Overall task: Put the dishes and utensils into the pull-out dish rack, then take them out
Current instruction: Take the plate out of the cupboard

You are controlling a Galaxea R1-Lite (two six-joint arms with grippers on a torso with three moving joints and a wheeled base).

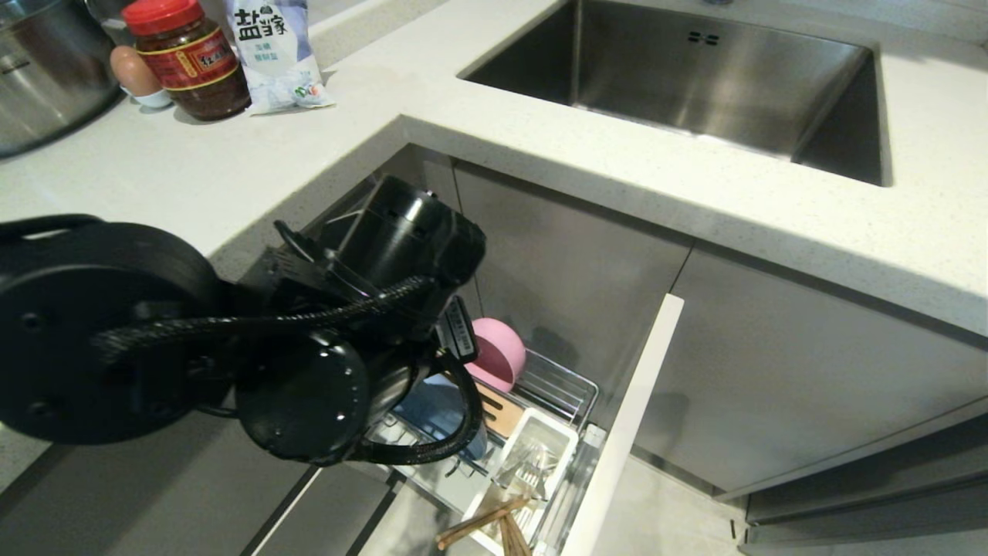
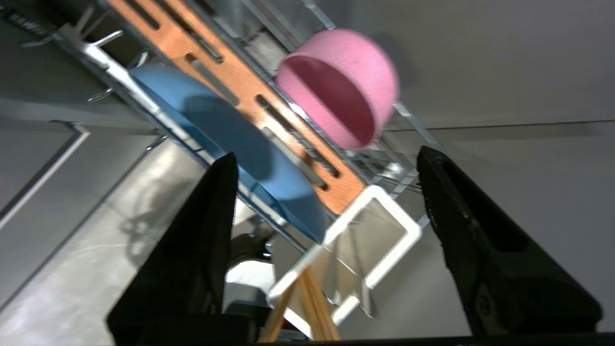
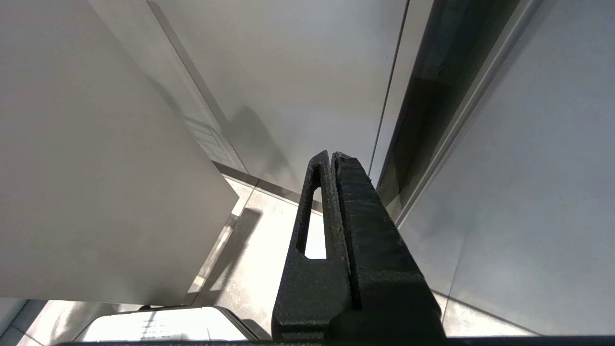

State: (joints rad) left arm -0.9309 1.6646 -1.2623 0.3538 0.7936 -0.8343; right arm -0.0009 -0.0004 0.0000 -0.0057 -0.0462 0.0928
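Observation:
The pull-out dish rack [image 1: 567, 390] stands drawn out below the counter. In it the pink bowl [image 1: 498, 351] sits on its side and the light-blue plate [image 1: 432, 409] stands on edge, partly hidden by my left arm [image 1: 401, 232]. The white caddy [image 1: 532, 455] holds the silver fork and spoon [image 1: 529, 463] and the chopsticks [image 1: 482, 521]. In the left wrist view my left gripper [image 2: 327, 156] hangs open above the rack with nothing between its fingers. Beyond it show the bowl [image 2: 343, 84], the plate [image 2: 230, 144], the wooden strip [image 2: 240, 81], the caddy [image 2: 408, 230] and the chopsticks [image 2: 312, 307]. My right gripper [image 3: 331, 154] is shut and empty beside pale cabinet fronts.
The rack's white cabinet front [image 1: 625, 425] juts out on the right of the rack. Above are the countertop [image 1: 617, 177] and the steel sink [image 1: 718, 69]. At the back left stand a red-lidded jar [image 1: 189, 58], a salt bag [image 1: 274, 50], an egg [image 1: 133, 71] and a steel pot [image 1: 46, 69].

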